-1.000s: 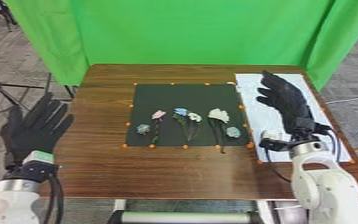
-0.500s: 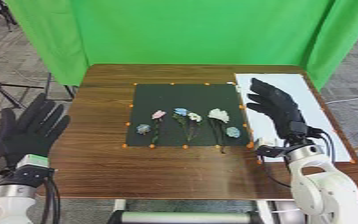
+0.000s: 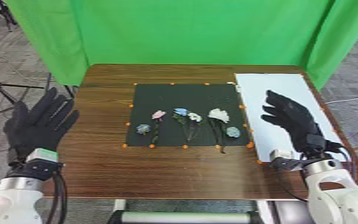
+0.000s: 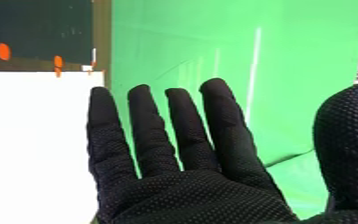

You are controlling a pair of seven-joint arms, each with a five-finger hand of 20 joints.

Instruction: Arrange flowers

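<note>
Hovering by white sheet (image 3: pixel 271 85), right hand (image 3: pixel 293 117) is spread and empty, probably ready for picking; left hand (image 3: pixel 33 136) likewise, beside table (image 3: pixel 100 170); flowers (image 3: pixel 218 115) lie on dark mat (image 3: pixel 184 95), likely spaced for easy grasping.

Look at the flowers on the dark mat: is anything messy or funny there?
A stem from the big white flower pokes off the near edge of the mat onto the wooden table, which looks untidy. Nothing looks spilled.

Head view: the right hand (image 3: pixel 291 117) hides part of the white sheet (image 3: pixel 269 86); petals on the rightmost blue bloom (image 3: pixel 232 132) are too small to tell. Right wrist view: the edge crops the dark mat (image 4: pixel 33 25).
</note>
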